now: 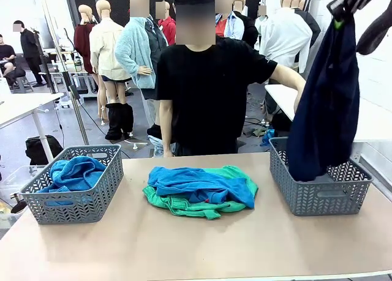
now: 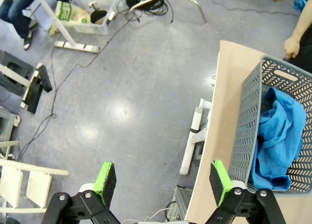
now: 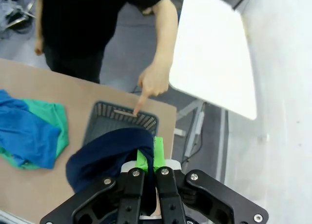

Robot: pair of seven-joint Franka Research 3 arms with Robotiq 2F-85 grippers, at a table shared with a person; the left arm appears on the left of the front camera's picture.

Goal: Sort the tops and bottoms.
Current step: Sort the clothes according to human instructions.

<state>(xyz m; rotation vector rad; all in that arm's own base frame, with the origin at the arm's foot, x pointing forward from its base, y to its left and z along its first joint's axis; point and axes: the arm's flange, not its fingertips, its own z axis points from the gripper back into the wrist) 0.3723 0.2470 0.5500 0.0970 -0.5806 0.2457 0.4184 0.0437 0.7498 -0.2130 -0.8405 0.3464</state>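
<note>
The dark navy trousers (image 1: 324, 109) hang in a long bunch from the right gripper (image 3: 150, 155), whose green pads are pinched together on the cloth high above the right basket (image 1: 318, 192); the trousers' lower end dips into that grey basket. The person's hand (image 3: 153, 82) points a finger down at the basket's far rim. In the middle of the table (image 1: 184, 244) a blue shirt (image 1: 202, 184) lies crumpled on top of the green shorts (image 1: 236, 202). A second blue shirt (image 1: 73, 174) sits inside the left basket (image 1: 73, 209) at the table's left end. The left gripper (image 2: 162, 181) hovers with its fingers wide apart, holding nothing, over the floor beside the table edge and near that basket.
</note>
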